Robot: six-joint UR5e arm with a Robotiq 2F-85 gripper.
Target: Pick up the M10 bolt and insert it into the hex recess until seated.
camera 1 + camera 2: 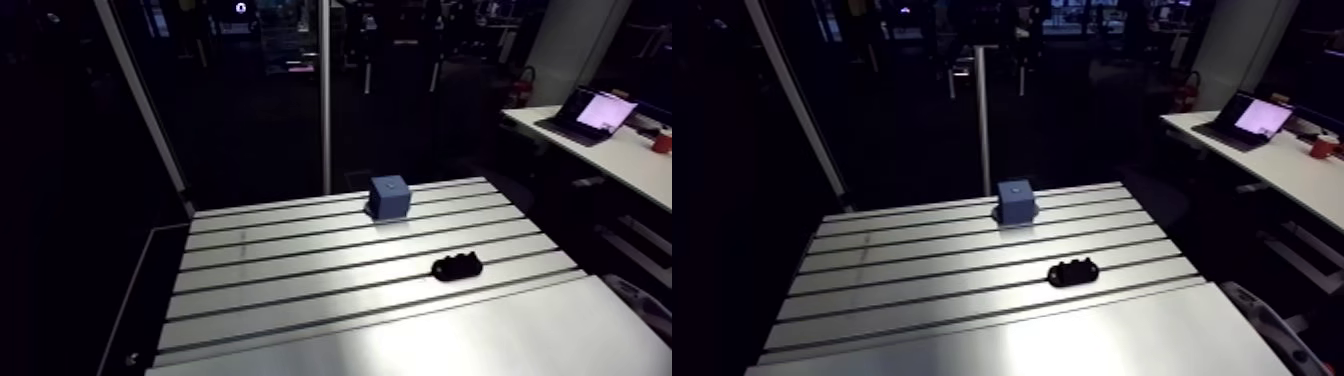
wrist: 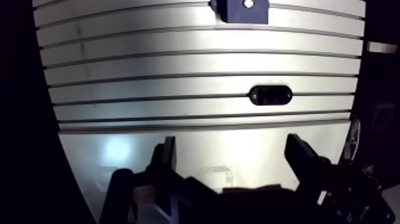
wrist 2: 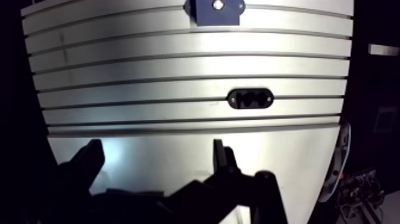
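Cannot single out the M10 bolt as such. See only a dark oval piece (image 2: 270, 95) with two round marks, lying on the slotted part ahead of the gripper (image 2: 233, 156), nearer one finger than the other. Perhaps the bolt in a holder, but too small and dark to tell. Farther ahead, well apart from that piece, find a blue block (image 1: 389, 196) with a pale spot (image 2: 247, 3) on top, probably the hex recess, of a shape too small to read. Gripper spread wide, fingers (image 2: 168, 156) apart with nothing between, hovering over the smooth plate short of the first slot.

Could easily close on the wrong part of the dark piece, for want of contrast there, and lift a holder instead of a bolt. Could pinch the bolt askew, then meet the recess tilted and jam before seating. Must line up the hex flats with the recess, or else ride on the rim. Might shove the block along under an off-centre push, with no clamp in sight. After a drop, might lose the bolt into a slot.

Underneath, a slotted aluminium table (image 1: 300, 290): long grooves crosswise ahead of the fingers, a plain glossy plate below the gripper with a bright glare to one side. Open room around both the dark piece and the block. Only an upright post (image 1: 325, 100) beyond the far edge, near the block, worth minding on a high approach.
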